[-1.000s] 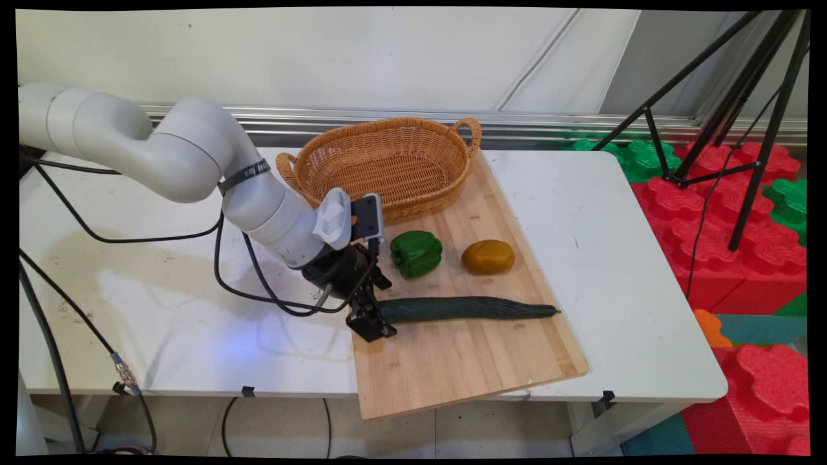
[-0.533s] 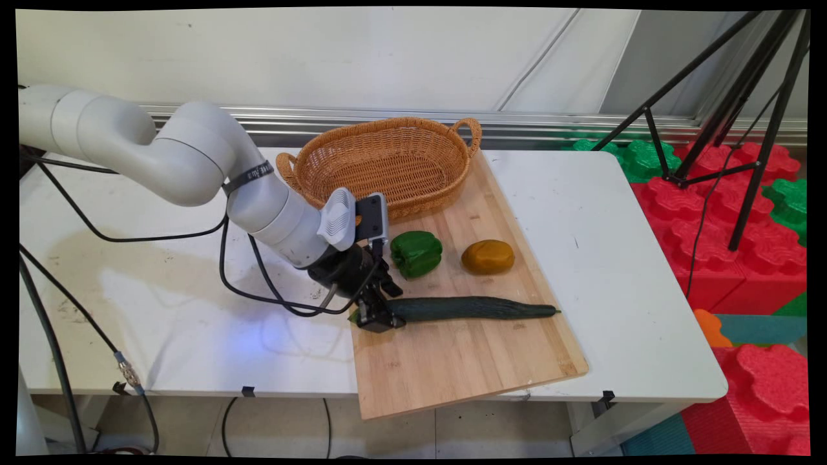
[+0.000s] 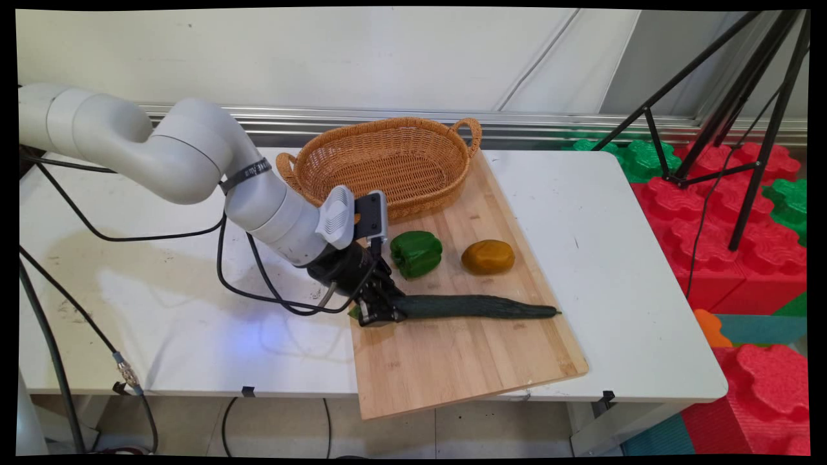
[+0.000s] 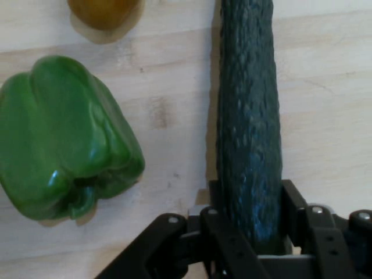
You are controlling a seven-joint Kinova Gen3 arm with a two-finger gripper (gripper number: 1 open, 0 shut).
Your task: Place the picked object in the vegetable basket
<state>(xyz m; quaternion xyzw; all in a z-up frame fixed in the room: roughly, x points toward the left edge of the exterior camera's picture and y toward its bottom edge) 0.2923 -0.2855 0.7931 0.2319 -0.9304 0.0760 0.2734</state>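
Note:
A long dark green cucumber (image 3: 471, 307) (image 4: 249, 128) lies lengthwise on the wooden cutting board (image 3: 465, 361). My gripper (image 3: 381, 312) (image 4: 250, 224) is shut on the cucumber's left end, with a finger pressed against each side of it in the hand view. A green bell pepper (image 3: 416, 253) (image 4: 64, 139) sits just behind the gripper on the board. An ochre potato-like piece (image 3: 488, 256) (image 4: 104, 11) lies to the pepper's right.
A woven wicker basket (image 3: 387, 161) stands at the board's far end. The white table (image 3: 614, 258) extends on both sides of the board. Black cables (image 3: 258, 284) hang from the arm at the left. A black tripod (image 3: 730, 116) and red foam blocks (image 3: 743, 245) lie to the right.
The gripper moved right onto the cucumber's left end and its fingers closed from a wide spread to a grip on it. The cucumber's left end shifted slightly.

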